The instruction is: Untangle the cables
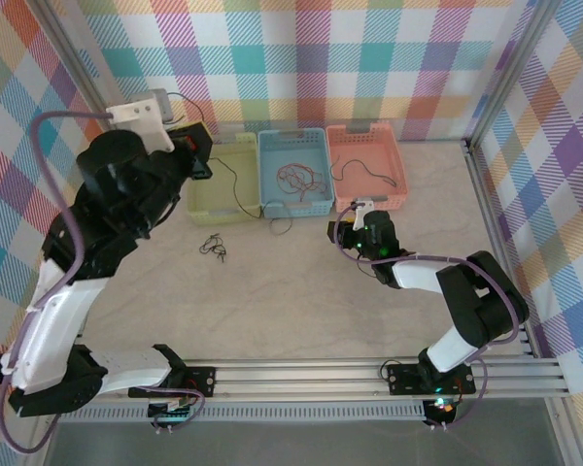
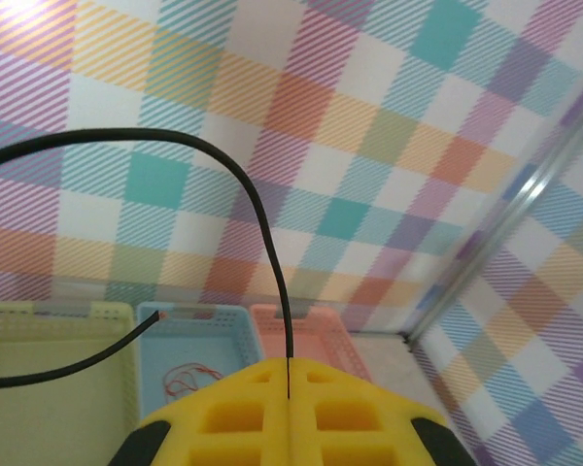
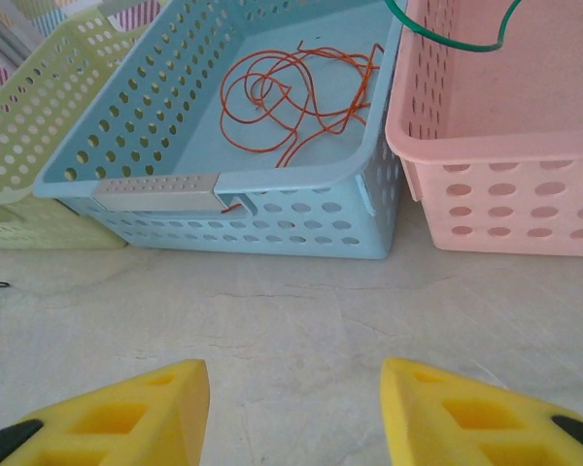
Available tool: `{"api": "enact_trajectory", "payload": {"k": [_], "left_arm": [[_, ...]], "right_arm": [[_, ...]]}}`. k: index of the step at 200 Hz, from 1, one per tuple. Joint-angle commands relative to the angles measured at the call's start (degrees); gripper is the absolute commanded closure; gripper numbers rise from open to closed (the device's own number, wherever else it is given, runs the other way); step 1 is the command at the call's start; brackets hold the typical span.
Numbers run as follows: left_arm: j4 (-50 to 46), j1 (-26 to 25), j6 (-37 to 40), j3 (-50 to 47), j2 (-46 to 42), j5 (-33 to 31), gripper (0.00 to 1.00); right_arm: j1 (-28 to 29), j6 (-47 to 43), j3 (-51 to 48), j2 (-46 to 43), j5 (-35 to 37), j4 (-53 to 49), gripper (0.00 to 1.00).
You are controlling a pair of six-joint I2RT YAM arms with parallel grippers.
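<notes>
No writing, label, brand, number or sign can be read in any of the views.

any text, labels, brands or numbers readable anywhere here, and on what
None: no word, number or brand can be read in any view.
blue basket: the grey strip on its near rim bears only holes, no writing.
pink basket and yellow-green basket: plain, no labels.
left gripper, shut on the black cable: plain yellow foam, no marking.
</notes>
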Motion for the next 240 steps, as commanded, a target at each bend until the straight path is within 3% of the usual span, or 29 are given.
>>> {"api": "enact_trajectory", "payload": {"k": [1, 47, 91, 172, 212, 240], "left_arm": [[3.0, 5.9, -0.3, 1.6, 3.2, 3.7, 1.00], [5.6, 18.9, -4.4, 5.1, 13.9, 12.2, 1.00], [5.5, 27.7, -6.2, 14.8, 25.8, 15.1, 1.00], [2.7, 30.4, -4.3, 32.2, 44.0, 20.2, 1.00], [2.8, 30.7, -3.4, 32.8, 50.1, 20.6, 1.00], [4.9, 30.9, -3.6, 27.2, 51.2, 21.0, 1.00]], "right_arm": [[-0.4, 0.5, -0.5, -1.4, -1.3, 1.3, 0.50], [-0.4, 0.8, -1.0, -1.7, -1.5, 1.0, 0.50], [-0.4, -0.1, -0.1, -1.3, -2.3, 0.4, 0.50], [-0.4, -0.6, 1.5, -0.1, -4.1, -2.0, 0.49], [-0.4, -0.7, 1.9, 0.1, -4.2, -2.3, 0.49], [-0.4, -0.5, 2.3, 0.6, -4.8, -2.3, 0.49]]}}
